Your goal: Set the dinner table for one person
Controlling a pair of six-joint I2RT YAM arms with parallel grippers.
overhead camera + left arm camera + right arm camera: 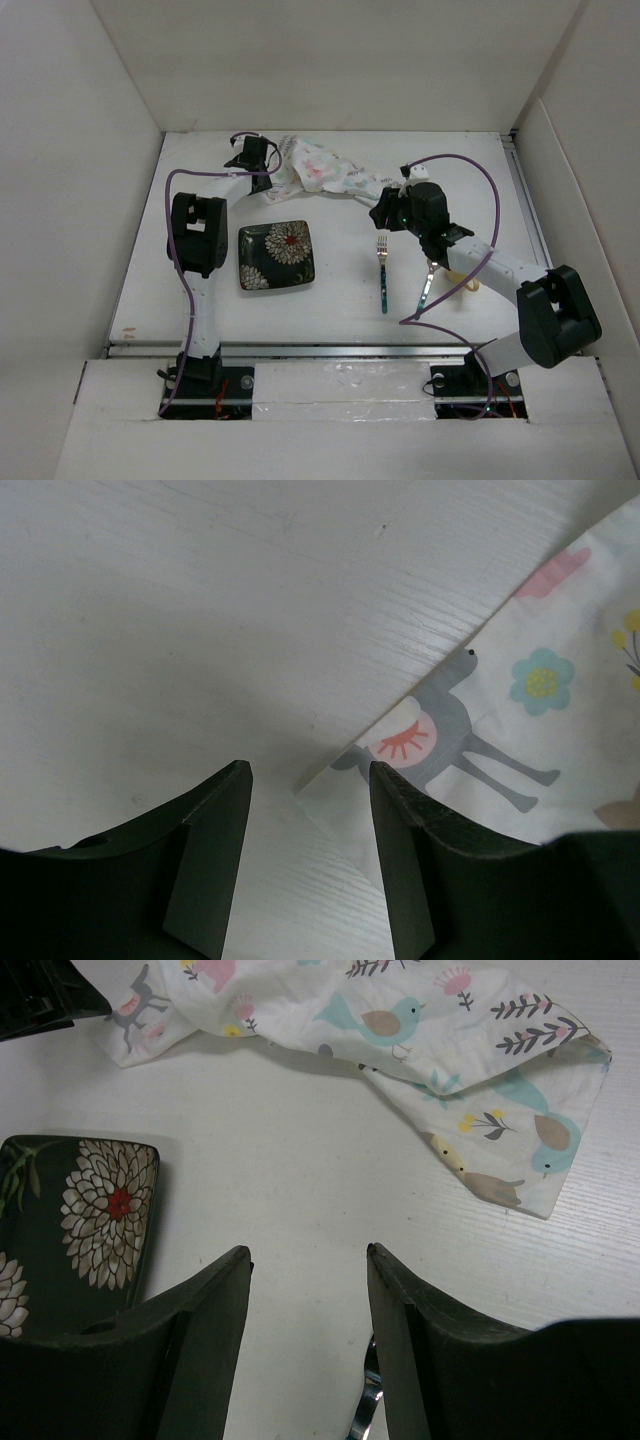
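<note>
The white dinner table holds a crumpled white placemat printed with animals and flowers at the back. My left gripper is open at the cloth's left end. In the left wrist view a corner of the cloth lies between the fingers, ungripped. My right gripper is open and empty, just off the cloth's right end and above the fork's tines. In the right wrist view the cloth lies ahead. A dark flowered square plate and a blue-handled fork lie mid-table.
A second metal utensil lies right of the fork, partly under my right arm, with a yellowish item beside it. White walls enclose the table on three sides. The plate and fork tip show in the right wrist view.
</note>
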